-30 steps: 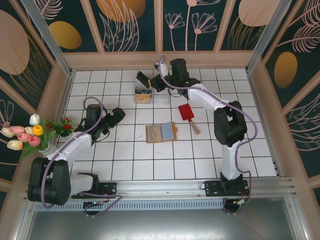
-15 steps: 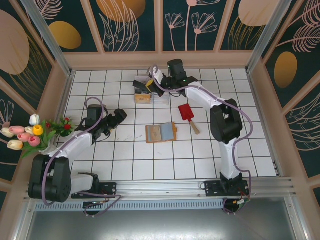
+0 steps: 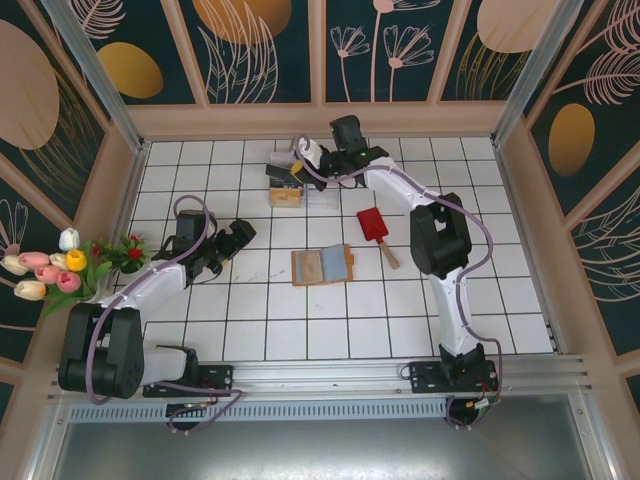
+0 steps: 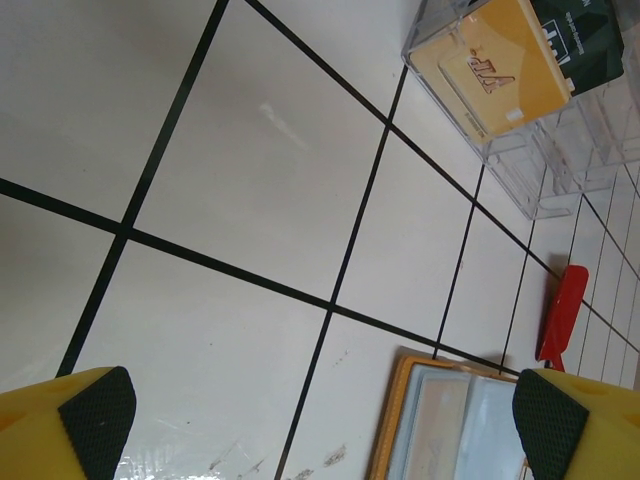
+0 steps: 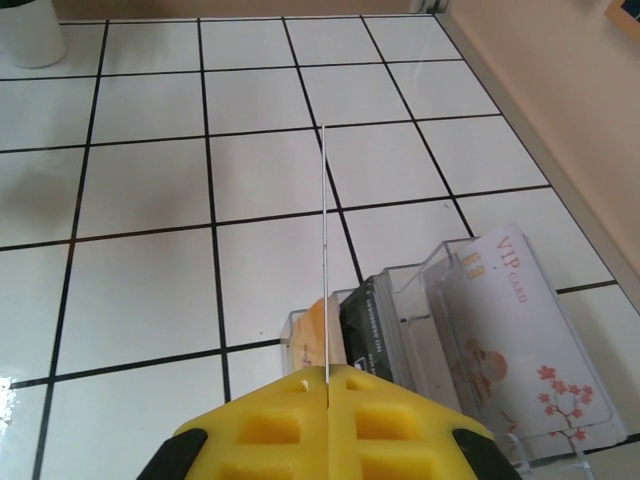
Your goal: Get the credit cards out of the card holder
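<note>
Pinching one credit card (image 5: 324,250): my right gripper (image 5: 326,378), jaws pressed flat together on one edge of it. The card stands straight out from the fingertips, edge-on to my wrist camera, so it reads as a thin line.

Risk, item one: the hold is on a narrow strip of a thin, slick card. I judge that a tilt, or a knock against the clear plastic box (image 5: 437,262), could twist it loose. It would then drop onto the surface (image 5: 140,200) beside the box rather than into a slot.

Risk, item two: the slots just beyond the fingertips are partly taken by an orange card (image 5: 313,335), a dark card (image 5: 372,325) and a VIP card (image 5: 510,330). A lowering aimed slightly off could jam onto one of these or tip the box.

Risk, item three: letting go too high would leave the card to fall slantwise.

Second unit: my left gripper (image 4: 315,415), jaws spread wide, holding nothing and touching nothing, hanging above bare tiles.

Card holder (image 3: 322,265): lying open and flat mid-surface, grey-blue panels up, well apart from the box and nearer the left gripper. Whether any cards remain in its pockets I cannot tell.

Spatula (image 3: 375,228): red, just beside the card holder on my right arm's side; not involved.
</note>
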Available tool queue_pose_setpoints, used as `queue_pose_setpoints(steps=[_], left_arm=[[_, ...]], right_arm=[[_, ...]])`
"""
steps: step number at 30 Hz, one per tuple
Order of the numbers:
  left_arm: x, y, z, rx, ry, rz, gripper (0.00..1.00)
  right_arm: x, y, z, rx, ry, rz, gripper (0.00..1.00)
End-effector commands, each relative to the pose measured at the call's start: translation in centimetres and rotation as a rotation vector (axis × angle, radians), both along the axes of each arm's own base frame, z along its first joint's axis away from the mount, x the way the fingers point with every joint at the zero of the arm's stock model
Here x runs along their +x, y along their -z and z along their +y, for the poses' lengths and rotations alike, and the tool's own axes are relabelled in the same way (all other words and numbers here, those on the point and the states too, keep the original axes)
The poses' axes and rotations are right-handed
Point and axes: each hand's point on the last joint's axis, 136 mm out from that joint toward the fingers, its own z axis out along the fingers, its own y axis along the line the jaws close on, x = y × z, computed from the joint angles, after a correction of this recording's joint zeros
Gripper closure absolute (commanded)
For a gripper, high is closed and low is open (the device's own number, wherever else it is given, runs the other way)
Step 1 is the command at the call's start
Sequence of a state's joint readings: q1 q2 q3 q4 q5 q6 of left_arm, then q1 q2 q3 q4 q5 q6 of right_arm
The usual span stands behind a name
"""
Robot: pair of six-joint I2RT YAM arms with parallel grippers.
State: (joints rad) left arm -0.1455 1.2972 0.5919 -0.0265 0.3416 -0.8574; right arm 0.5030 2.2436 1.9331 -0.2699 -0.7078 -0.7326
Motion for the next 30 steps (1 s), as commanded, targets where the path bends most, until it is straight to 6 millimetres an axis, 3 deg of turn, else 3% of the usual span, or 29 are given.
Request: queue_pose_setpoints(steps=[1,8,16,30], left_arm=[[0.5,-0.6,-0.3,-0.024,0.01,-0.013,0.01],[0.3,-0.5,-0.5,-0.037,0.018,-0.013,0.01],[-0.2,-0.2,-0.6,-0.049,0.025,-0.003,0.01],[-0.1,-0.1,-0.8,-0.057,0.026,0.005,0.02]], right_arm=[[0.7,0.3,-0.7,-0.003,-0.017,-0.01,1.0],[0.2,1.5,-1.2,-0.021,-0.052,0.018,1.0],[1.4,3.4,-1.0,-0.058,-0.055,-0.013,1.0],[2.8,4.5,-0.5,-0.083,-0.075,-0.074,1.0]])
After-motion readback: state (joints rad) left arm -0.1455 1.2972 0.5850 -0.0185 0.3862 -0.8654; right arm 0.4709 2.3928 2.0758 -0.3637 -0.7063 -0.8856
